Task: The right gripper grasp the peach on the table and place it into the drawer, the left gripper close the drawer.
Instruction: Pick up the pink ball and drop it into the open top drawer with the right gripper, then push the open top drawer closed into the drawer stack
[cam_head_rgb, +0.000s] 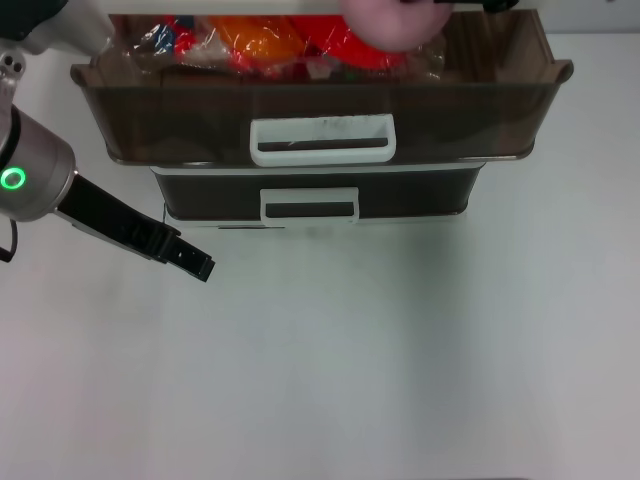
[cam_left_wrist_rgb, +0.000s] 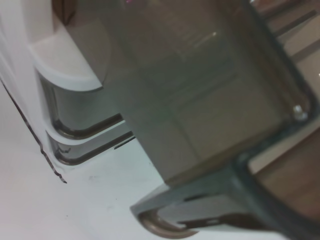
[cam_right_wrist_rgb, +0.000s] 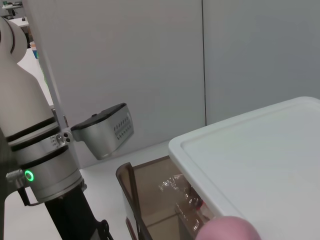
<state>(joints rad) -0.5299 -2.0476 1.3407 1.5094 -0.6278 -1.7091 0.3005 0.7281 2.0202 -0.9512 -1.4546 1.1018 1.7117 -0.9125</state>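
Note:
The top drawer (cam_head_rgb: 322, 139) of the smoky brown unit stands pulled open, with orange and red wrapped items inside. The pale pink peach (cam_head_rgb: 395, 25) hangs in the air over the drawer's back part, overlapping the unit's white top edge. Only a dark sliver of my right gripper (cam_head_rgb: 490, 5) shows at the frame's top, next to the peach it holds. The right wrist view shows the peach (cam_right_wrist_rgb: 227, 230) just above the open drawer (cam_right_wrist_rgb: 150, 200). My left gripper (cam_head_rgb: 195, 262) hovers low over the table (cam_head_rgb: 350, 350), left of the unit and below the drawer front, with nothing in it.
A lower drawer with a like handle (cam_head_rgb: 308, 206) is closed under the open one. The left arm with its green ring light (cam_head_rgb: 12, 180) reaches in from the left edge. The left wrist view is filled by the drawer's brown corner (cam_left_wrist_rgb: 200, 100).

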